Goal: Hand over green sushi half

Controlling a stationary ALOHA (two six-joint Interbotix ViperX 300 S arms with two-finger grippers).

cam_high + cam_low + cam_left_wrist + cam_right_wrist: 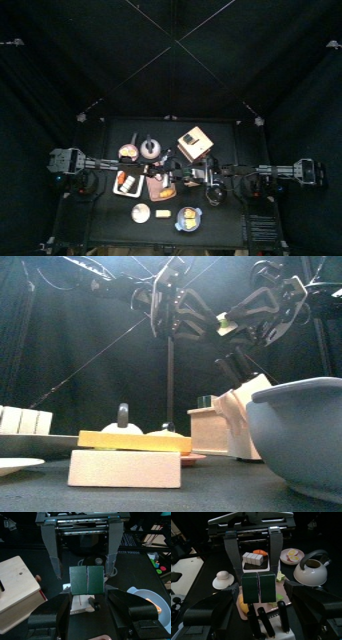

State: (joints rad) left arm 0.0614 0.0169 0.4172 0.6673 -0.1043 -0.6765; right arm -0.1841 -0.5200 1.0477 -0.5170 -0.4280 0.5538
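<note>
Green sushi half (87, 580) was in the air above the middle of the counter (227, 225), between the two grippers, which met there jaw to jaw. The left gripper (87, 604) and the right gripper (259, 592) both had their jaws open at it. Below, near the counter's front edge, stood a grey bowl (305, 436) and a yellow-topped sushi block (131, 461).

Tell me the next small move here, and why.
Probably close the right gripper on the green sushi half. In the front view both arms are raised and face each other, and the piece sits at the right gripper. Whether the left grips it is unclear.
</note>
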